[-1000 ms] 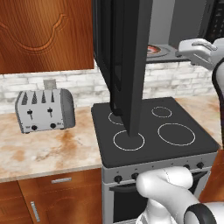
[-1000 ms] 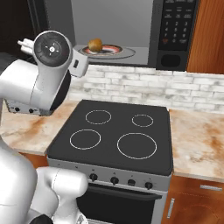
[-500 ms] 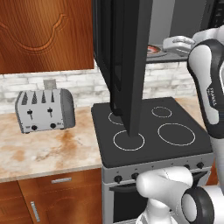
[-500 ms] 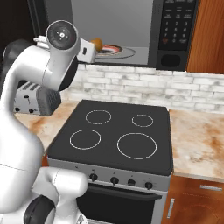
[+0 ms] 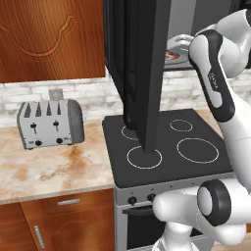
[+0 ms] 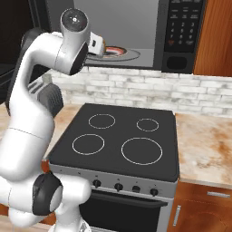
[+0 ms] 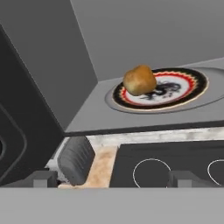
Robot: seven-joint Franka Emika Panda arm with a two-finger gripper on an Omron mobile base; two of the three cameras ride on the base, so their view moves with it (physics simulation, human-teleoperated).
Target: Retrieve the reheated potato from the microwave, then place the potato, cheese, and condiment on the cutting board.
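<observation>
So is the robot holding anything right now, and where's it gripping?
Nothing is held. The fingers stand open, short of the roundish golden-brown potato on its patterned plate.

I was working in a home kitchen: a black stove with four rings sat between marbled counters, a microwave hung above it against a pale brick wall, with wooden cabinets and a toaster at left.

Microwave door open; arm at opening; plate inside; stove below.
</observation>
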